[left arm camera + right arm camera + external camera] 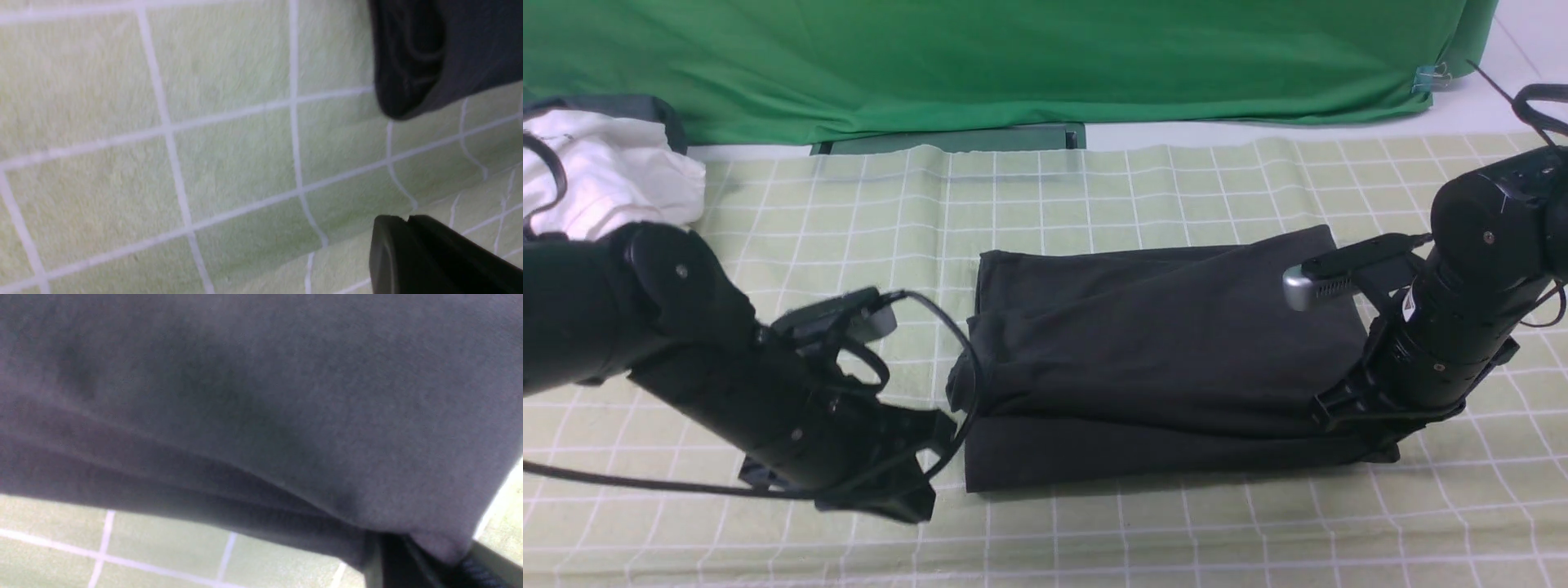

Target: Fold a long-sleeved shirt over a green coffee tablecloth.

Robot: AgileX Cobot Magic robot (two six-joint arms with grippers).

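Clearly the long-sleeved shirt [1160,351] is soft, light stuff. It lies on the green coffee tablecloth [1094,204] as a slack black bundle of several layers, stretched between the two pincers, its upper layers sagging in loose rolls over the flat one beneath.

The right pincer [1347,408] sits at the end of the bundle nearest to it. In the right wrist view the dark fabric [261,396] runs down and is nipped between the jaws [412,559], so I judge it closed on the shirt. How many layers it has caught cannot be told.

The left pincer [907,482] is fully closed, low on the cloth. In the left wrist view its dark tip [429,253] has bare gridded cloth in front of it. The rolled corner of the shirt [412,61] hangs just beyond, apart from the tip and not touching it. It holds nothing that I can see.

As a judgement, cloth like this will not slide as one piece. Layers creep over each other, and any corner left free will droop and drag. The best hold for the left pincer is the stacked edge just ahead of its tip, pinching all the layers together close to the tablecloth. It should also avoid picking up the tablecloth, which is already rucked beside that tip.
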